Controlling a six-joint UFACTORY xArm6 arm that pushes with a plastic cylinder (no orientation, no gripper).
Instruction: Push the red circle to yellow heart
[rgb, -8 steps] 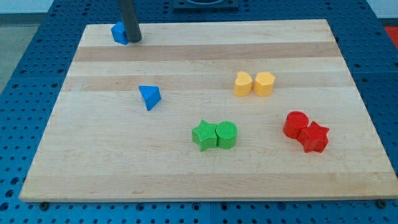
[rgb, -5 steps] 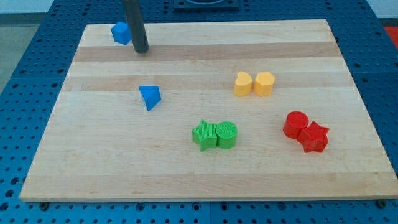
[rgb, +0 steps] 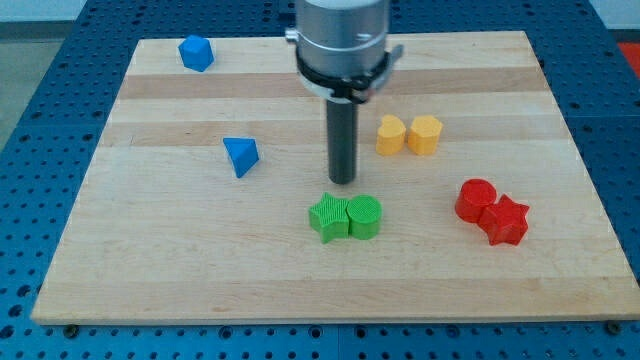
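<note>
The red circle lies at the view's right, touching a red star on its lower right. The yellow heart sits above and to the left of it, beside a yellow hexagon. My tip stands near the board's middle, just above the green pair, well left of the red circle and below-left of the yellow heart. It touches no block.
A green star and a green circle sit together just below my tip. A blue triangle lies to the left. A blue block sits at the top left. The wooden board rests on a blue pegboard.
My tip has moved from beside the blue block at the top left down and right to the board's middle. No block has moved.
</note>
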